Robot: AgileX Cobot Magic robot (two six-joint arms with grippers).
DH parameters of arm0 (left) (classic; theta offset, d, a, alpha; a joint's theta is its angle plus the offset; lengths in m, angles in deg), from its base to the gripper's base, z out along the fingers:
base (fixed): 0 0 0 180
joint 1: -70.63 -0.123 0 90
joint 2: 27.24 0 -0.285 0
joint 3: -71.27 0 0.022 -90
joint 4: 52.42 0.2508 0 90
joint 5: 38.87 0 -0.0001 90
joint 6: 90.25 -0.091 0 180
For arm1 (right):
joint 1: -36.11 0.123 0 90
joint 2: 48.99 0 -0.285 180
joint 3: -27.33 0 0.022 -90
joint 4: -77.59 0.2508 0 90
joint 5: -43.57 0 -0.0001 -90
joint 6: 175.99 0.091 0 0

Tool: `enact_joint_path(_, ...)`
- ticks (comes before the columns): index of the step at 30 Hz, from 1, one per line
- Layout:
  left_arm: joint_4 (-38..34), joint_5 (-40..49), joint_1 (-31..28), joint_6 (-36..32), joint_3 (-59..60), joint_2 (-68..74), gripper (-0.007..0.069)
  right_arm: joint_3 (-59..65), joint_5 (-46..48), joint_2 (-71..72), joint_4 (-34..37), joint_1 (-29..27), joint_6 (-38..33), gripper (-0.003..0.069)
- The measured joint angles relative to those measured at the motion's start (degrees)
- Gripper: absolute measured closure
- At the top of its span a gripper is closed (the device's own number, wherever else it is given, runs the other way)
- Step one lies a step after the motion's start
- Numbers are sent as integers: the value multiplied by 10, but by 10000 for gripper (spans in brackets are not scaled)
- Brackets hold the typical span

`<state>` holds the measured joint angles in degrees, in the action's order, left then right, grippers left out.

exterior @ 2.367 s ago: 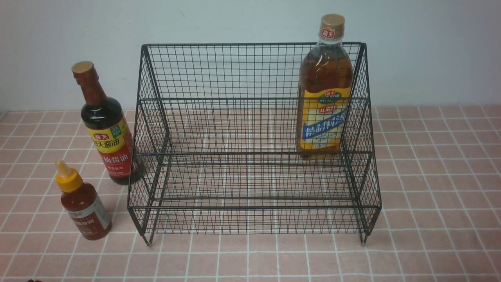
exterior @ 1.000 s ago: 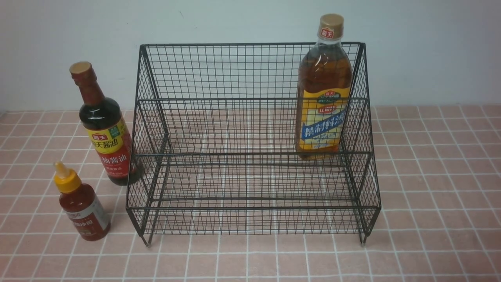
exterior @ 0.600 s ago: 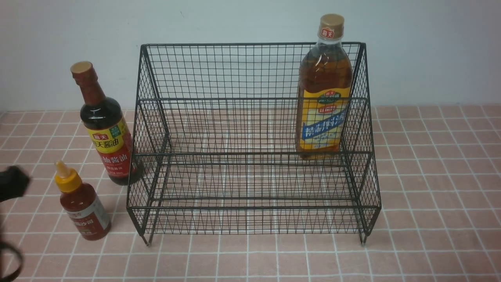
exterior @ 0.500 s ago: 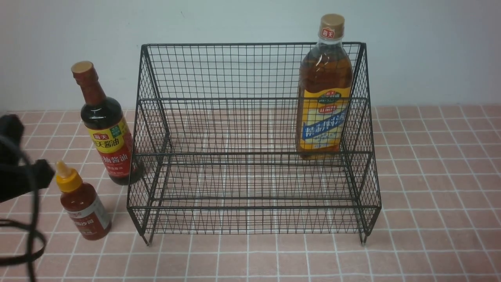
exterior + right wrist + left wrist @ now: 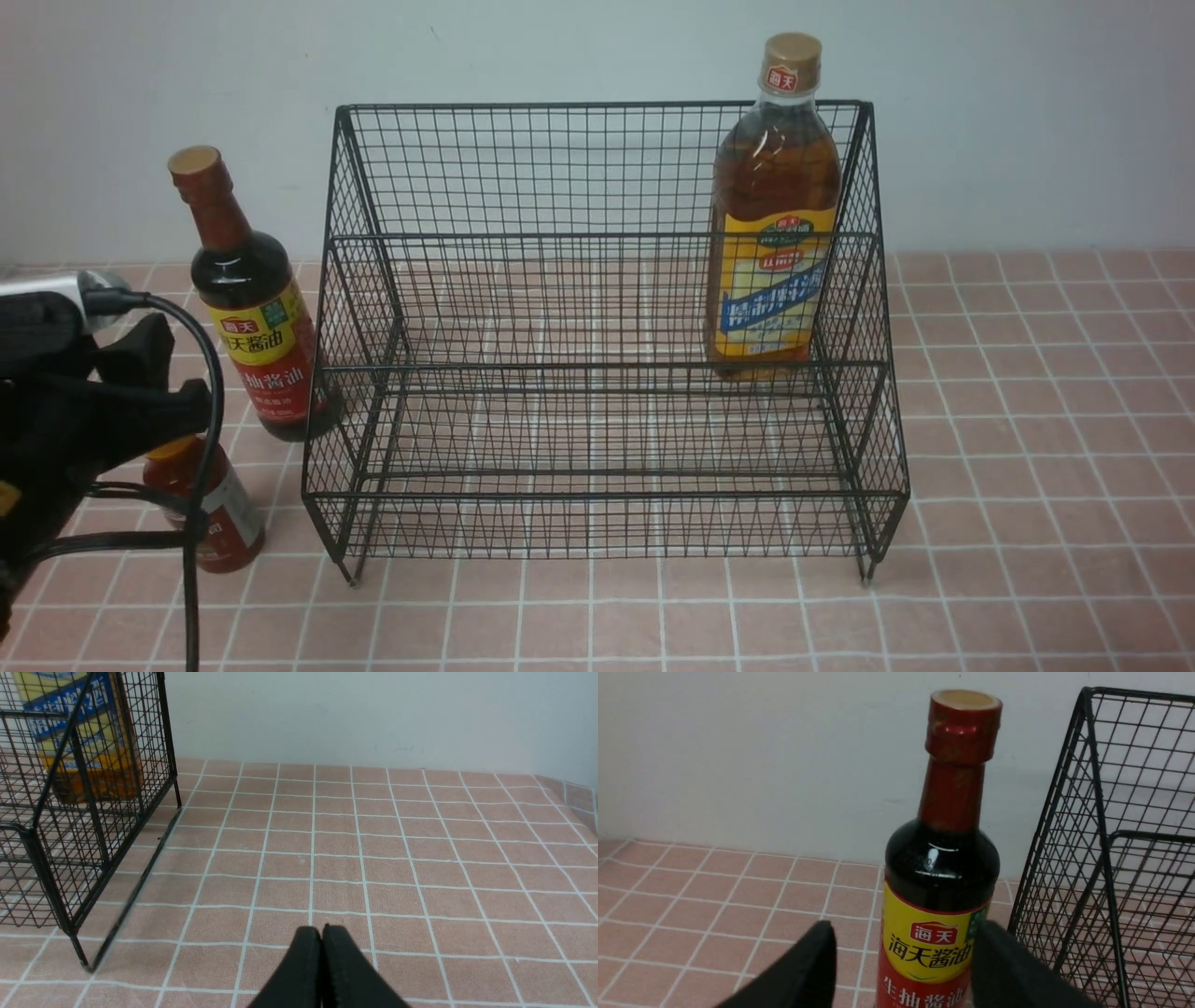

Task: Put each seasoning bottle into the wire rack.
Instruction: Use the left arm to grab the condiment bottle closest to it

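Pink-tiled bench [image 5: 1027, 467], pale wall [image 5: 560, 47]. Amber bottle [image 5: 775, 215] in wire rack [image 5: 602, 237], upper right. Soy bottle [image 5: 247, 308] left of rack, left tool [image 5: 901, 933] spread wide before it. Red-sauce bottle [image 5: 219, 523] lower left (cap behind arm [image 5: 56, 439]). Right tool [image 5: 321, 933] pressed closed.

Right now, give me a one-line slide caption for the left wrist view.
Open left gripper facing the soy-sauce bottle, wire rack standing beside it.
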<state>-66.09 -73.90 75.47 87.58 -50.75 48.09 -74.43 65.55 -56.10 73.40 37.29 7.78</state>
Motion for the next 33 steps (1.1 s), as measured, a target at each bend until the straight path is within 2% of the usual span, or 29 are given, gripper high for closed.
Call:
enact_joint_path(5, -9, -5, 0, 0, -1, 30, 104, 0, 0, 0, 0, 0, 0, 672)
enact_joint_path(14, -9, -58, 0, 0, -2, 101, 92, 0, 0, 0, 0, 0, 0, 672)
enact_joint_path(21, -9, -62, 0, 1, -3, 149, 94, 0, 0, 0, 0, 0, 0, 672)
enact_joint_path(24, -9, -65, 0, 1, -3, 158, 120, 0, 0, 0, 0, 0, 0, 672)
enact_joint_path(29, -9, -74, 0, 1, -3, 172, 352, 0, 0, 0, 0, 0, 0, 672)
enact_joint_path(30, -7, -78, 0, 0, -3, 174, 372, 0, 0, 0, 0, 0, 0, 672)
enact_joint_path(33, -6, -83, 0, 0, -3, 176, 368, 0, 0, 0, 0, 0, 0, 672)
